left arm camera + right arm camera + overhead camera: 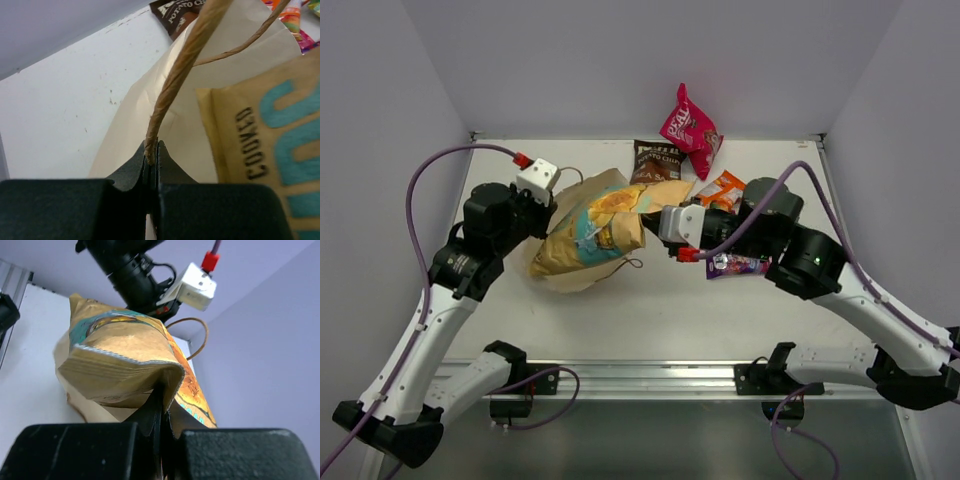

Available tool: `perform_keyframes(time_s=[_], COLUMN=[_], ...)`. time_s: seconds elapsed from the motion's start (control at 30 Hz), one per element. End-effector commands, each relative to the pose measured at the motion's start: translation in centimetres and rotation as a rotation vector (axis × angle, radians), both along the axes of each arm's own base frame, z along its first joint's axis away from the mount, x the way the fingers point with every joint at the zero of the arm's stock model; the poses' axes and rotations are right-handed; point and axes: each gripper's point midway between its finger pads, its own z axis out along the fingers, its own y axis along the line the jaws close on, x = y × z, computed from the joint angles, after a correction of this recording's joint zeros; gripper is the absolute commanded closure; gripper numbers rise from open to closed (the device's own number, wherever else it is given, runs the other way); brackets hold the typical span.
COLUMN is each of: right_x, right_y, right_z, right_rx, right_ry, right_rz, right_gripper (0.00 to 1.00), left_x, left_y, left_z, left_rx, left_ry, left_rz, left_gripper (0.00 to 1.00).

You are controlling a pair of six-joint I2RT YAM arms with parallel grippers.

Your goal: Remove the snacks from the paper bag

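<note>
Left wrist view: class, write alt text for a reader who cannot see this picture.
The left hand is shut on the twisted cord handle of the paper bag. A tan chip packet printed COOKED lies against the bag at right; a dark brown packet sits on the white table beyond.

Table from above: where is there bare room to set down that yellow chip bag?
Bare: the wide strip between the paper bag and the front rail. Crowded: the back right, where brown packet, pink packet, orange packet and purple packet sit.
</note>
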Motion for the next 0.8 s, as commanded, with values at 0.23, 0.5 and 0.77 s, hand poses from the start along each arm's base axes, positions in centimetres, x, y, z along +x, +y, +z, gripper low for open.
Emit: perform_keyframes(time_s=[0.23,0.5,0.77], right_x=[0.9,8.9,23.8], right_y=[-9.1,-17.1,-24.2], right_z=[11.1,10.0,2.8], right_rx=[0.324,0.332,0.294], right_ry=[-0.097,-0.098,0.055], right_rz=[-0.257,-0.7,-1.165], right_gripper=[1.0,1.0,1.0], left_x=[2.6,2.8,2.7], left_y=[4.4,5.2,5.0], left_z=[-1.4,-0.9,-1.1], left_rx=[0.013,-0.019,-0.042], left_ry=[0.059,0.068,0.094], left_rz=[0.34,0.382,0.377], left_gripper=[1.0,1.0,1.0])
